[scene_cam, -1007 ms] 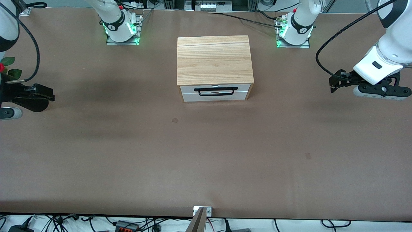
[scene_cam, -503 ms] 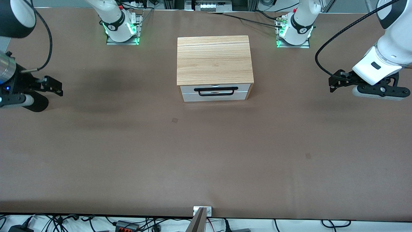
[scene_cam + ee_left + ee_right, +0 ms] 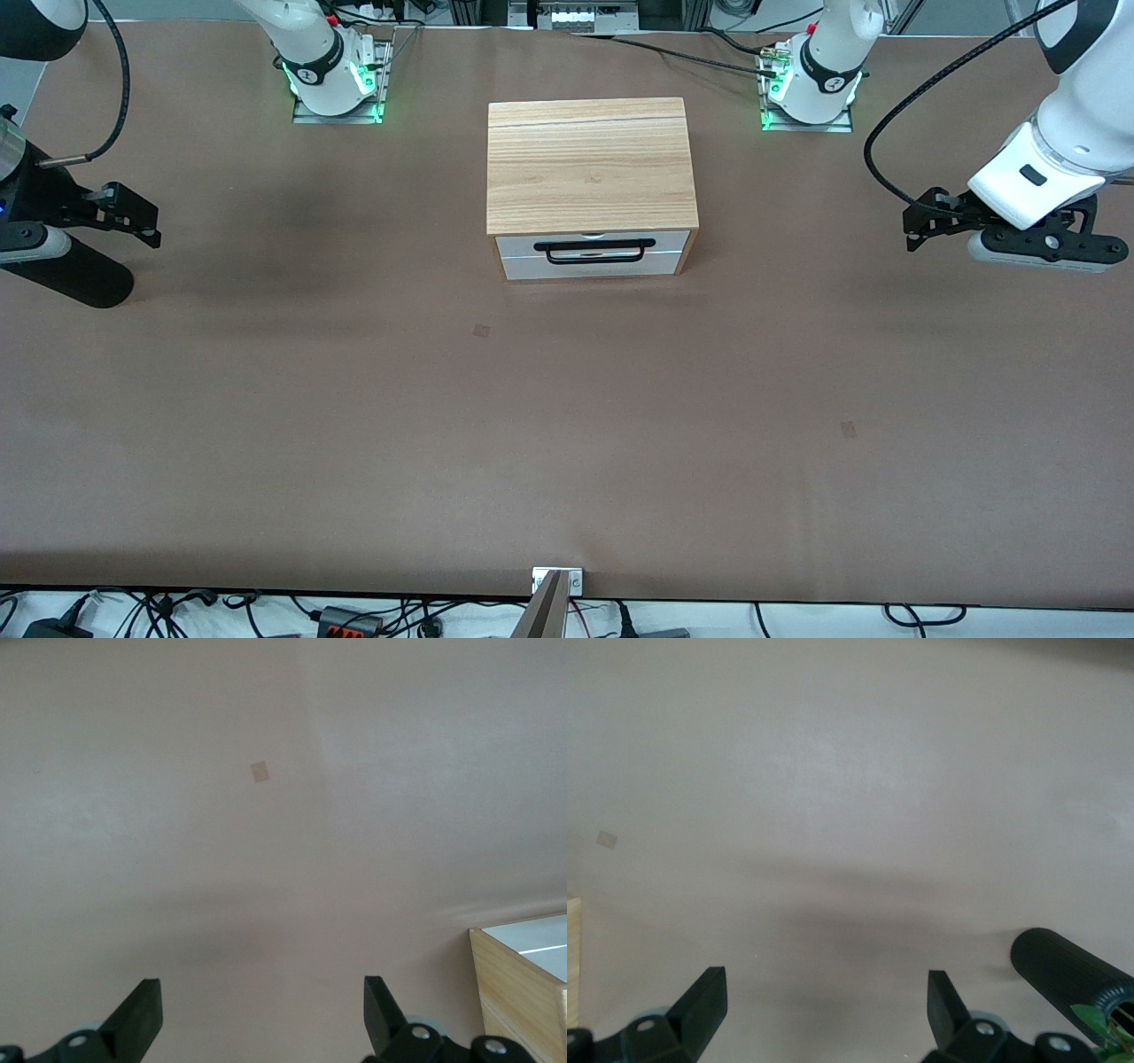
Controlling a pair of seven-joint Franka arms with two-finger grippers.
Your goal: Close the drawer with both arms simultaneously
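The light-wood box (image 3: pixel 588 164) stands mid-table near the bases. The drawer (image 3: pixel 592 252) faces the front camera; its white front with a black wire handle sits about flush with the box. A corner of the box (image 3: pixel 518 988) and a strip of the white front (image 3: pixel 539 942) show in the left wrist view. My left gripper (image 3: pixel 917 221) hovers over bare table toward the left arm's end, well apart from the box, open and empty (image 3: pixel 261 1014). My right gripper (image 3: pixel 135 215) hovers over the right arm's end, open and empty (image 3: pixel 824 1010).
A black cylinder (image 3: pixel 73 275) stands by the right gripper and also shows in the right wrist view (image 3: pixel 1063 970), with green leaves (image 3: pixel 1099 1028) beside it. Small tape marks (image 3: pixel 481 330) (image 3: pixel 848 429) lie on the brown table. A clamp (image 3: pixel 556 580) sits at the front edge.
The right gripper has moved toward the bases' side. The left gripper has shifted only slightly. The drawer and box have not moved.
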